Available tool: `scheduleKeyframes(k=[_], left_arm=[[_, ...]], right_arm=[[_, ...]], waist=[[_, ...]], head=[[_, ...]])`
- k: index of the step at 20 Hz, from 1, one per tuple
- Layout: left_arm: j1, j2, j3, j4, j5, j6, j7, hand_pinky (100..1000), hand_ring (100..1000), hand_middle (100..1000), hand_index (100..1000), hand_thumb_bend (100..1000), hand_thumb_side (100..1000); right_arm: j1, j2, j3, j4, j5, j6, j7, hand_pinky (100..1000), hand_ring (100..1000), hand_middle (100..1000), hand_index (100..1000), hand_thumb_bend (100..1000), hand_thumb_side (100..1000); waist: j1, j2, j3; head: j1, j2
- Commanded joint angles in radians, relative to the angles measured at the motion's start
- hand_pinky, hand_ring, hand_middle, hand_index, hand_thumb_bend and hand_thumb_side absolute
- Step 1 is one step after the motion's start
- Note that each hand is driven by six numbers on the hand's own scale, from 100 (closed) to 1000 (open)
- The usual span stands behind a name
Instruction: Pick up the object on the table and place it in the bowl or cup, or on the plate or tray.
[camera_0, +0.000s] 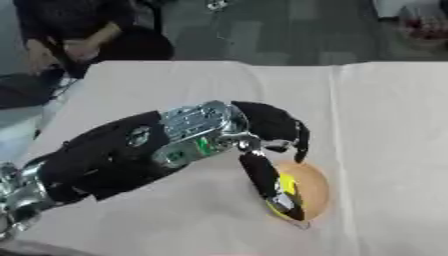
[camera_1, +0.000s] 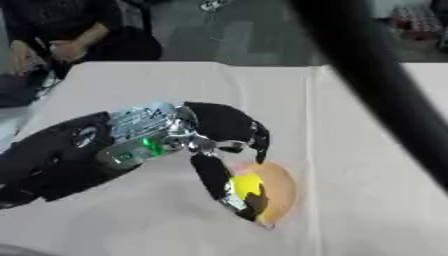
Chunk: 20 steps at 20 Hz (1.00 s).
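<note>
One hand, the left hand (camera_0: 262, 135), is hovering directly above the orange plate (camera_0: 317, 187), fingers open, a yellow object (camera_1: 248, 186) overlapping the plate's left part in view; whether it already rests on the plate, I cannot tell.

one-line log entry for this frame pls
left hand: over plate, fingers open | plate: orange, on table | object: at plate, can't tell if resting on it | right hand: not in view

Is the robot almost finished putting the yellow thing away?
Nearly. The pick-up looks done: the left hand has its fingers open, right over the orange plate. Whether the yellow object already rests on the plate, I cannot tell. Left to do: pull the hand away.
</note>
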Motion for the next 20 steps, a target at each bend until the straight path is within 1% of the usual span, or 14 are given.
scheduleKeyframes(k=[1, 4, 6, 8, 11, 12, 13, 14, 15, 16, 17, 18, 19, 20], left_arm=[[0.007, 0.045, 0.044, -0.013, 0.009, -0.008, 0.037, 734, 826, 793, 744, 593, 865], [0.040, 0.063, 0.082, -0.013, 0.024, -0.019, 0.101, 722, 815, 790, 742, 587, 874], [0.080, 0.075, 0.113, -0.013, 0.034, -0.036, 0.161, 714, 807, 787, 741, 579, 882], [0.137, 0.082, 0.149, -0.013, 0.036, -0.058, 0.243, 702, 794, 781, 737, 571, 888], [0.227, 0.098, 0.202, -0.013, 0.026, -0.094, 0.374, 696, 788, 777, 733, 562, 894], [0.259, 0.102, 0.221, -0.013, 0.020, -0.104, 0.418, 678, 771, 767, 726, 554, 894], [0.296, 0.105, 0.245, -0.013, 0.015, -0.114, 0.472, 683, 775, 769, 727, 555, 896], [0.332, 0.103, 0.271, -0.013, 0.009, -0.119, 0.527, 653, 749, 754, 719, 557, 884], [0.372, 0.094, 0.298, -0.013, 0.003, -0.125, 0.590, 655, 749, 741, 719, 730, 651], [0.408, 0.081, 0.323, -0.013, 0.000, -0.133, 0.651, 626, 720, 741, 714, 565, 872], [0.442, 0.060, 0.353, -0.013, 0.000, -0.137, 0.722, 605, 700, 733, 711, 566, 867], [0.469, 0.040, 0.376, -0.013, 0.001, -0.142, 0.784, 581, 675, 723, 710, 553, 866], [0.491, 0.009, 0.399, -0.013, 0.005, -0.146, 0.848, 572, 665, 718, 711, 521, 881], [0.506, -0.018, 0.416, -0.013, 0.008, -0.151, 0.904, 545, 635, 705, 710, 513, 876]], right_arm=[[0.001, -0.017, -0.013, -0.014, 0.008, -0.301, -0.299, 464, 487, 527, 611, 562, 612], [0.007, -0.013, -0.015, -0.014, 0.013, -0.301, -0.299, 465, 487, 526, 610, 561, 610], [0.011, -0.009, -0.016, -0.014, 0.020, -0.301, -0.299, 464, 487, 526, 609, 557, 609], [0.018, -0.003, -0.017, -0.014, 0.031, -0.301, -0.299, 464, 487, 526, 609, 554, 609], [0.037, 0.009, -0.018, -0.014, 0.058, -0.301, -0.299, 462, 488, 525, 607, 544, 603], [0.044, 0.014, -0.017, -0.014, 0.071, -0.301, -0.299, 462, 488, 523, 601, 535, 593], [0.051, 0.021, -0.016, -0.014, 0.087, -0.301, -0.299, 462, 488, 524, 602, 536, 595], [0.060, 0.028, -0.014, -0.014, 0.104, -0.301, -0.299, 461, 488, 521, 597, 557, 573], [0.070, 0.039, -0.012, -0.014, 0.124, -0.301, -0.299, 461, 488, 524, 598, 363, 648], [0.081, 0.050, -0.010, -0.014, 0.146, -0.301, -0.299, 458, 488, 521, 594, 508, 579], [0.097, 0.065, -0.005, -0.014, 0.173, -0.301, -0.299, 456, 488, 520, 592, 496, 574], [0.110, 0.078, 0.002, -0.014, 0.201, -0.301, -0.299, 455, 488, 519, 587, 486, 566], [0.125, 0.094, 0.010, -0.014, 0.231, -0.301, -0.299, 454, 488, 518, 585, 480, 561], [0.138, 0.109, 0.020, -0.014, 0.263, -0.301, -0.299, 453, 488, 515, 578, 469, 548]], waist=[[-0.011, -0.011, 0.005], [-0.015, -0.012, 0.013], [-0.018, -0.011, 0.021], [-0.021, -0.010, 0.038], [-0.027, -0.011, 0.061], [-0.031, -0.013, 0.069], [-0.034, -0.014, 0.078], [-0.039, -0.015, 0.091], [-0.043, -0.016, 0.106], [-0.048, -0.018, 0.122], [-0.055, -0.021, 0.142], [-0.060, -0.023, 0.157], [-0.066, -0.027, 0.175], [-0.072, -0.031, 0.189]], head=[[-0.020, -0.028], [-0.047, -0.052], [-0.059, -0.070], [-0.067, -0.084], [-0.084, -0.095], [-0.094, -0.103], [-0.105, -0.113], [-0.120, -0.127], [-0.136, -0.141], [-0.152, -0.152], [-0.172, -0.162], [-0.189, -0.170], [-0.208, -0.179], [-0.225, -0.187]])
